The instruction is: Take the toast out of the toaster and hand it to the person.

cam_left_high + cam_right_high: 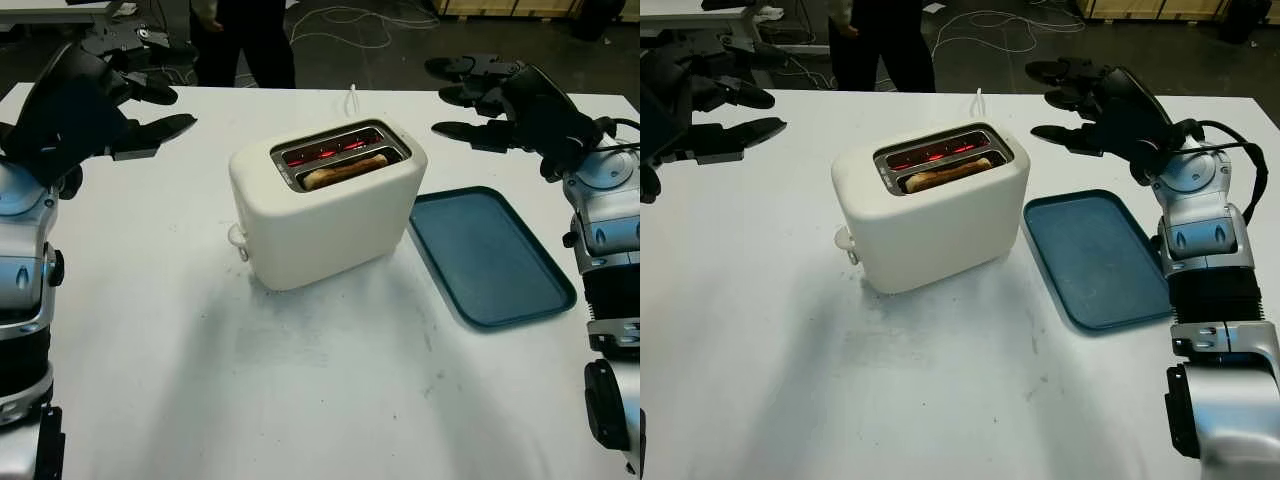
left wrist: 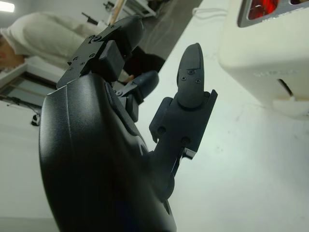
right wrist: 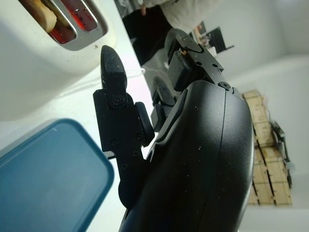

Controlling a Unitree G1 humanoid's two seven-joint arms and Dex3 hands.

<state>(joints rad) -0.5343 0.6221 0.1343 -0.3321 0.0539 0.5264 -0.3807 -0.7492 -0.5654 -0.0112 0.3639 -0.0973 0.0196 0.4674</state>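
A cream two-slot toaster (image 1: 325, 205) stands upright at the centre of the frame, angled, lever end toward lower left. Both slots glow red inside. A browned toast (image 1: 345, 170) sits in the nearer slot, its top edge barely above the rim.

Head stereo pair looks down across the table; both wrist cameras sit tight behind their hands, sharing the toaster (image 1: 328, 200).
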